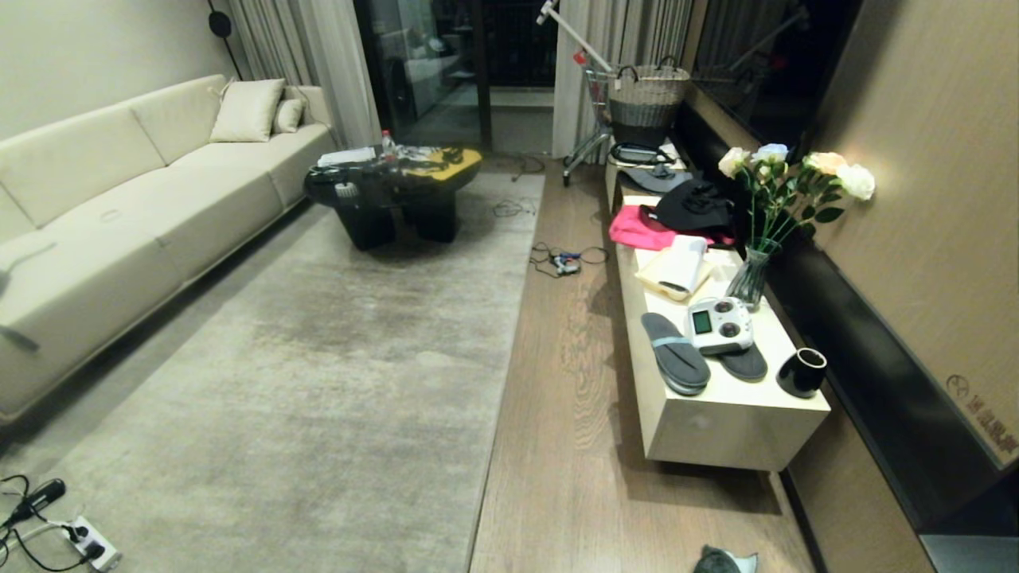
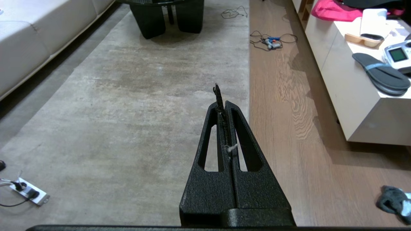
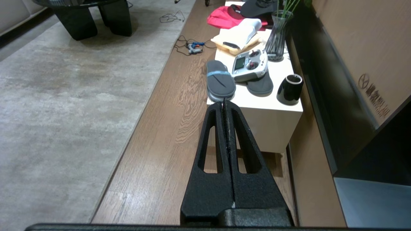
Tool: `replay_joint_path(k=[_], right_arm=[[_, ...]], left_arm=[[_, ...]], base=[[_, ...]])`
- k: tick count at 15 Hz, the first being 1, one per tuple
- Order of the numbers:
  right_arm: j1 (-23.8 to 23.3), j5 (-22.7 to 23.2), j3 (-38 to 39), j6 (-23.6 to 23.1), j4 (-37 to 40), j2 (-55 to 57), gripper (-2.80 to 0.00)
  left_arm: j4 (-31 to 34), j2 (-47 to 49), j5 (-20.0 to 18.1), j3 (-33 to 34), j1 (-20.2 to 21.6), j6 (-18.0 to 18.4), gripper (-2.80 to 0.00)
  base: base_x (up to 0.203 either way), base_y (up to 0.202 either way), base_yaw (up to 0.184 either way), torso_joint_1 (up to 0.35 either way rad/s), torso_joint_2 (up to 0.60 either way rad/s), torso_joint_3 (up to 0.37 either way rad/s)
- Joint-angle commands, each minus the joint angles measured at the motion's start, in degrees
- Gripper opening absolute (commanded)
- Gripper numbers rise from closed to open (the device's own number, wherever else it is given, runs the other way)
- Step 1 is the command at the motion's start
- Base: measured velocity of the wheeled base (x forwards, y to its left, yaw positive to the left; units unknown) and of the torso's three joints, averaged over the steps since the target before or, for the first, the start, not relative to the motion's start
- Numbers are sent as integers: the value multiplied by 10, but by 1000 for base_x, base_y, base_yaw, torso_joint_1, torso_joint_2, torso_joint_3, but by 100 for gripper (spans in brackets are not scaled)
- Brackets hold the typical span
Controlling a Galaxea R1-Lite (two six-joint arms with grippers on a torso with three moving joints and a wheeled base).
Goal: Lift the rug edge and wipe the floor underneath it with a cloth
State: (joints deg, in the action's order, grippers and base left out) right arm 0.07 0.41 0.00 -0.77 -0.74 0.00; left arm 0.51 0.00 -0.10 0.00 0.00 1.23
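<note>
Both my arms are just parked out front. My left pincer [image 2: 224, 104] is pinched fully together over the rug, holding nothing, with the rug edge [image 2: 249, 80] just to its right. Right pincer [image 3: 224, 104] is the same, over the floor [image 3: 167, 128]. The cloth [image 2: 393, 199] lies on the planks, well right of my left pincer. The glass vase [image 3: 276, 35] beyond my right pincer holds flowers.

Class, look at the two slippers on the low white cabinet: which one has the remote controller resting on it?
The plain dark slipper nearest the black cup; the controller overlaps it. The blue-strapped slipper lies uncovered beside it.
</note>
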Motion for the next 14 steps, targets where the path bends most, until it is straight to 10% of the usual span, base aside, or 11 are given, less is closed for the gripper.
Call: replay_joint_path(k=[1,14], right_arm=[[0,0,0,0,0,0,-280],[0,0,0,0,0,1,-280]], left_arm=[[-1,1,0,0,0,0,-280],[0,1,0,0,0,0,-280]], base=[[0,0,0,182,-550,-356],[0,0,0,192,-477,-292]])
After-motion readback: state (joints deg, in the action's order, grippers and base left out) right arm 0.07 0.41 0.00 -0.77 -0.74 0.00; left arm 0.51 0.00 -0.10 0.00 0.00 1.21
